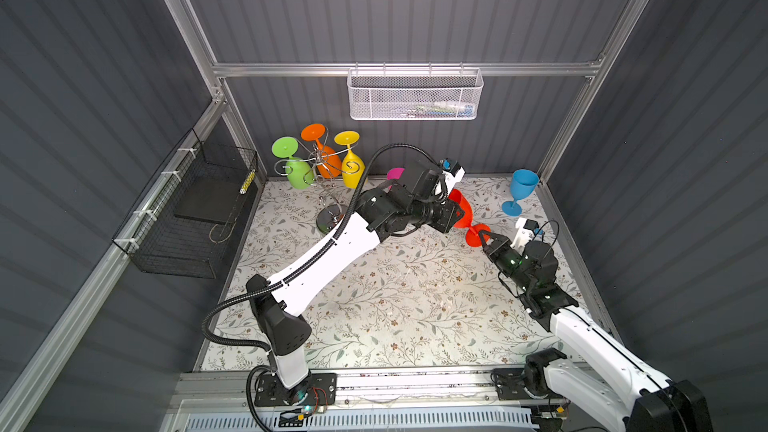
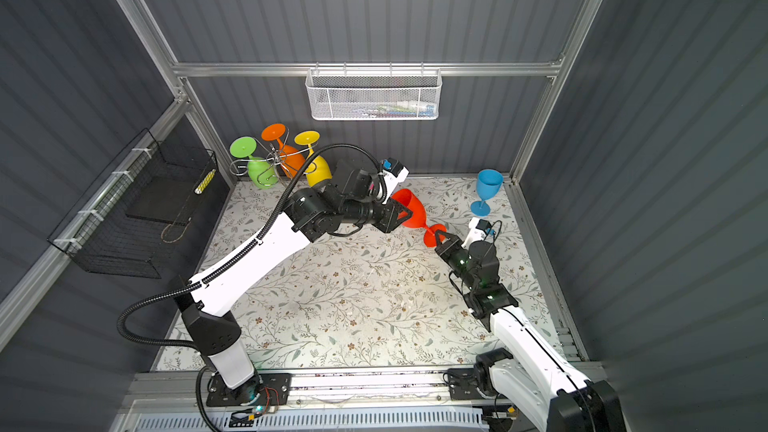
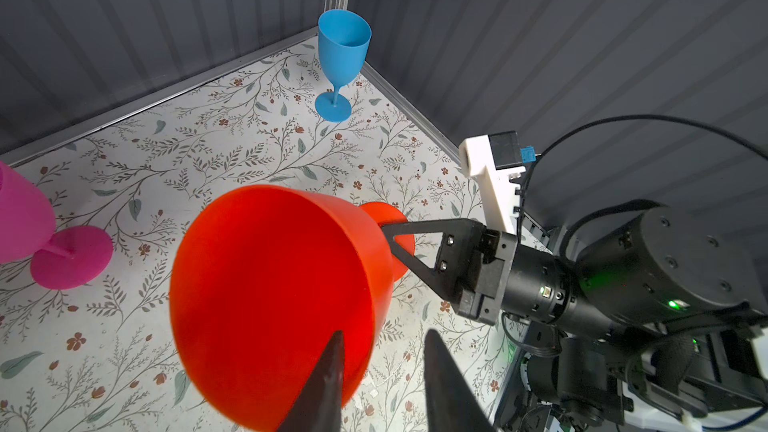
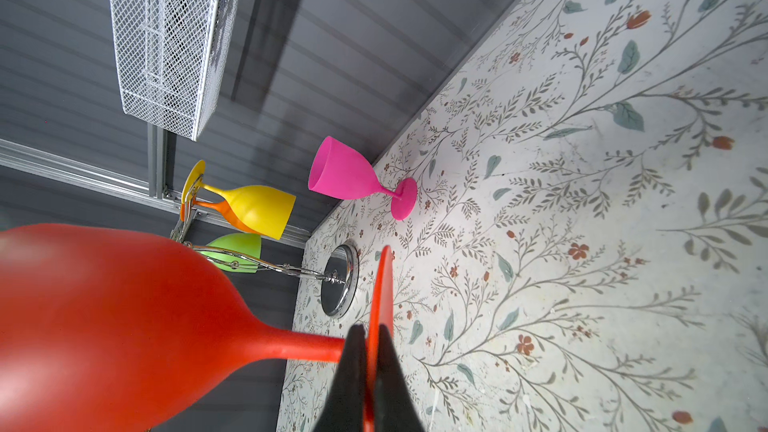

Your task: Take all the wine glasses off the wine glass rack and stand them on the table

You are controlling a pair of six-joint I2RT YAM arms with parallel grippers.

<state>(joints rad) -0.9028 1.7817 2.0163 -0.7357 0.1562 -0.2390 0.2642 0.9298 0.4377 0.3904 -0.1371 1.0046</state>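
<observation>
A red wine glass (image 1: 462,214) hangs tilted above the floral table, off the wine glass rack (image 1: 328,221). My right gripper (image 4: 371,328) is shut on the glass's flat foot, one finger on each face. My left gripper (image 3: 385,334) is open and straddles the bowl's rim. One of its fingers (image 3: 328,371) is inside the bowl; the other stands clear outside it. The chrome rack at the back left carries green (image 1: 299,172), orange (image 1: 326,160) and yellow (image 1: 353,166) glasses hanging upside down.
A pink glass (image 4: 345,174) stands upright near the back wall, partly hidden behind my left arm in both top views. A blue glass (image 1: 521,187) stands in the back right corner. A white mesh basket (image 1: 415,95) hangs on the back wall; a black wire basket (image 1: 195,218) hangs on the left wall.
</observation>
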